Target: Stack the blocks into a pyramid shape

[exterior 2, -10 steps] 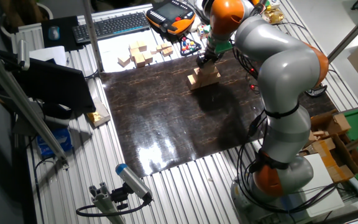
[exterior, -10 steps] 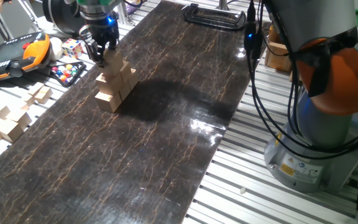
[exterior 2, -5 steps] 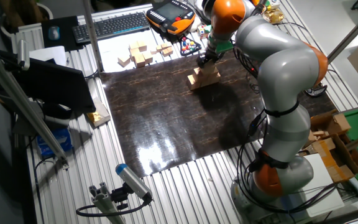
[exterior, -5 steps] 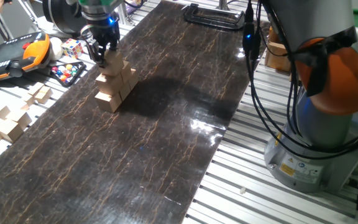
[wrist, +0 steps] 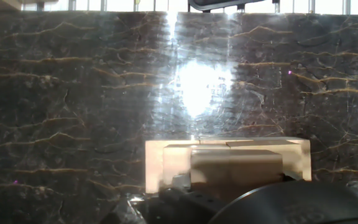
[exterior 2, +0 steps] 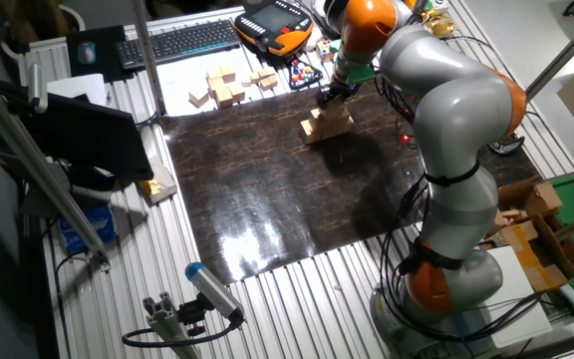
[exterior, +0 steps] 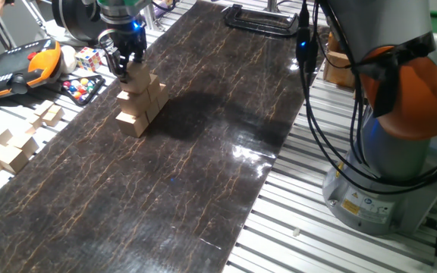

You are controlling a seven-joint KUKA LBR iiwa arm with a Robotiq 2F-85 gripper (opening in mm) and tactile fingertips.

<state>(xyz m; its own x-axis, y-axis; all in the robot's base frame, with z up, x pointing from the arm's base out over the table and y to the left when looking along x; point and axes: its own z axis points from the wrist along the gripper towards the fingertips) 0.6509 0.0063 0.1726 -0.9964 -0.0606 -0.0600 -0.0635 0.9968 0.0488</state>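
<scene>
**Blocks stacked in tiers, gripper at the top cube**

Blocks stand as a tiered pyramid shape near the far edge of the dark marbled mat, wider at the base and narrowing upward. The arm rises from its base beside the mat, bends over the table and points its wrist straight down above the stack. The gripper sits at the top cube, fingers on either side of it and closed on it. The hand view looks down along the fingers at the tan cubes directly beneath. Loose pale wooden pieces lie off the mat, with a multicoloured puzzle cube near them.
</scene>
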